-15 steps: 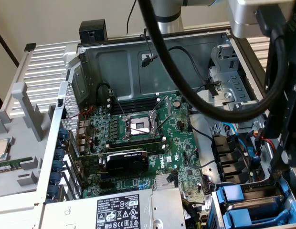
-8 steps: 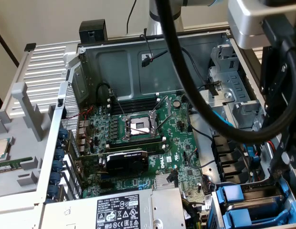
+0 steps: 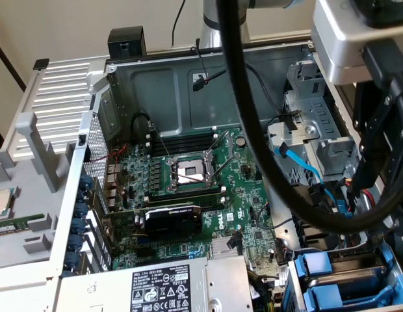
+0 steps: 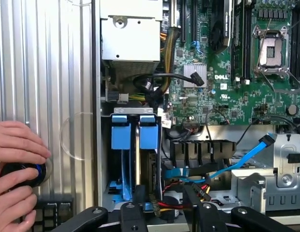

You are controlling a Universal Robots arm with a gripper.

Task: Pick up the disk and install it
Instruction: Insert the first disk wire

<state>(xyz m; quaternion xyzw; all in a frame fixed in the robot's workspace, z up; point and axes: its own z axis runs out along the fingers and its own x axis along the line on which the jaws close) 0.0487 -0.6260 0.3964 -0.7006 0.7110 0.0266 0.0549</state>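
From my desk I see the gripper (image 4: 165,205) hanging over the open case (image 3: 156,84), its fingers (image 4: 134,212) parted with nothing between them; below them lie red and yellow wires (image 4: 176,199). Two blue carriers stand upright side by side in the bay, a narrow gap between them; the disk is one of them, which I cannot tell. Beside the case, a person's hand (image 4: 17,145) rests on a black knob (image 4: 19,175).
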